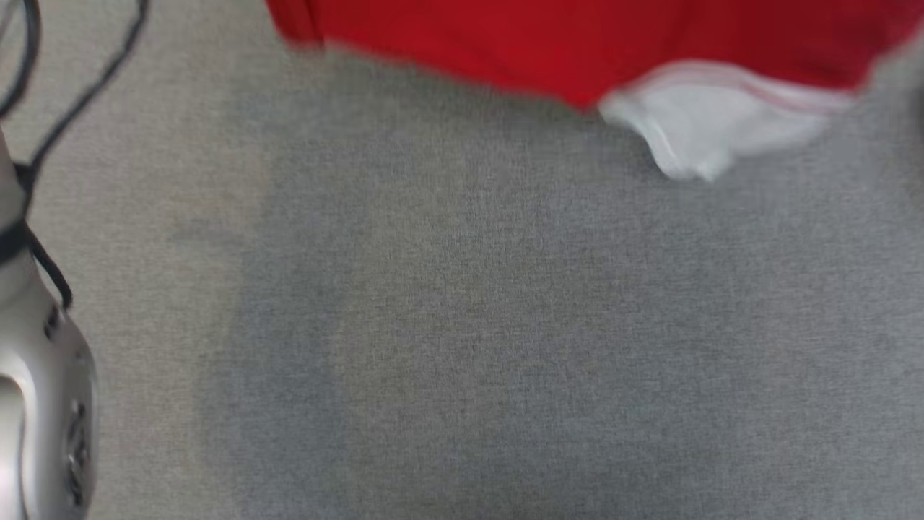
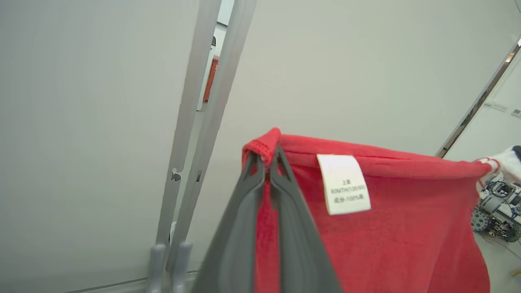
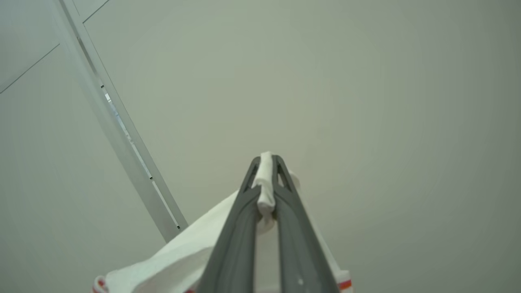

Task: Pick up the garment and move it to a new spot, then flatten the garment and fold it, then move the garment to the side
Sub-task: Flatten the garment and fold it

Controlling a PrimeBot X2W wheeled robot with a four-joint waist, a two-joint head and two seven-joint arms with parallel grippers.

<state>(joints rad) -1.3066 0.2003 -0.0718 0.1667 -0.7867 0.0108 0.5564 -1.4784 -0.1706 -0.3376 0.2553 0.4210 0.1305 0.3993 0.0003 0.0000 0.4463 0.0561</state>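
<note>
Two pairs of jaws are clenched on the red shirt (image 2: 407, 236), left on a stitched red edge (image 2: 262, 147), right on a white sleeve cuff (image 3: 265, 183), hanging it above the grey counter (image 1: 462, 325); light, limp cloth, likely safest pinched at seams.

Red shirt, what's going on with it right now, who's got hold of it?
The robot holds the red shirt with both arms. Its left gripper is shut on a red hemmed corner, beside the white care label. Its right gripper is shut on a fold of the white sleeve. The shirt's edge stretches between them. In the head view the shirt is blurred at the far side of the grey fabric surface, not yet folded.
</note>
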